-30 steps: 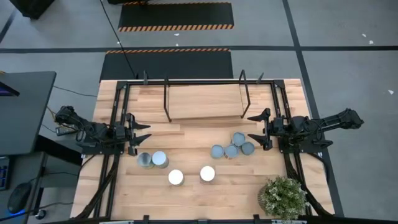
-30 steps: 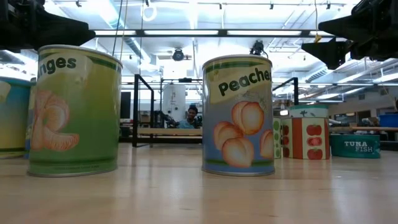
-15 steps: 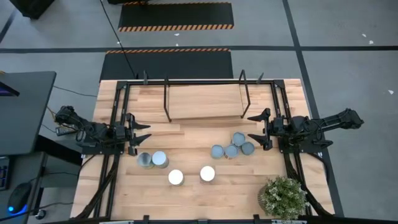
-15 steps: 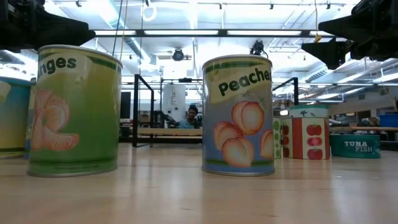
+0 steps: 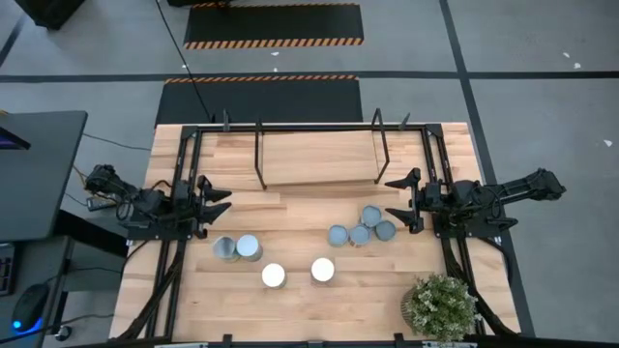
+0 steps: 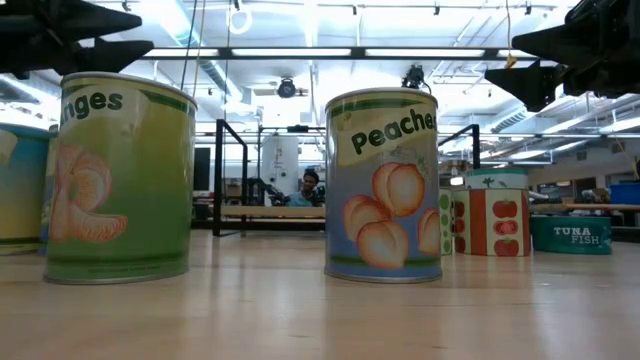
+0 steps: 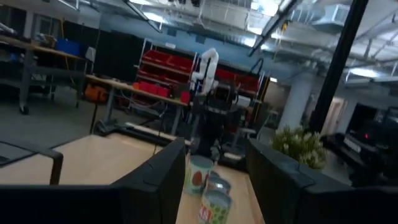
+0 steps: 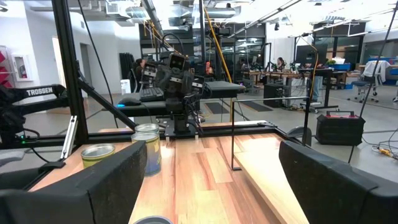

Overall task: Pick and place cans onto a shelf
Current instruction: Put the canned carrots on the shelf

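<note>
Several cans stand upright on the tabletop: two (image 5: pixel 237 248) below my left gripper, two white-topped ones (image 5: pixel 298 273) toward the near edge, and a blue-grey cluster (image 5: pixel 360 230) beside my right gripper. In the low view the oranges can (image 6: pixel 115 180) and the peaches can (image 6: pixel 385 185) stand nearest. The shelf (image 5: pixel 319 162) stands at the table's far side on its thin black rods. My left gripper (image 5: pixel 227 201) hovers at the left, open by a narrow gap with nothing in it. My right gripper (image 5: pixel 389 198) hovers at the right, wide open and empty.
A green potted plant (image 5: pixel 440 304) sits at the near right corner. Black frame rails (image 5: pixel 179 193) run along both table sides under the arms. Bare wood (image 5: pixel 290 217) lies between the two can groups, in front of the shelf.
My left gripper has rolled about its own pointing line while staying in place; in the low view its two fingers now show one above the other. The cans and my right gripper have kept still.
</note>
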